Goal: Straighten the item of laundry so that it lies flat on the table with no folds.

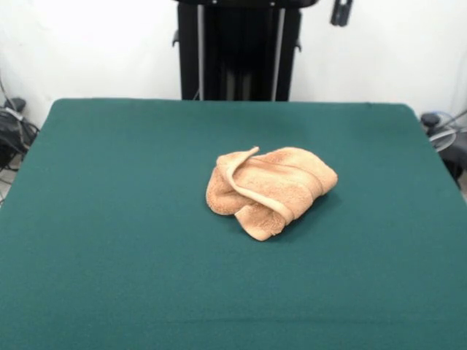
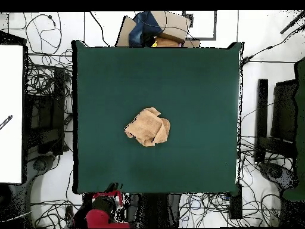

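While crumpled, towel [image 1: 268,188] sits near centre of green surface [image 1: 109,240], peach-orange terry bunched into lumpy heap. One hemmed band curls up and across top in front view; layers folded over each other, corner poking toward camera. Overhead view shows same irregular wad [image 2: 147,126], not flat. End effector [image 1: 341,12] shows only as dark tip at top edge of front view, well apart from towel, holding nothing; cannot tell how far open it is.
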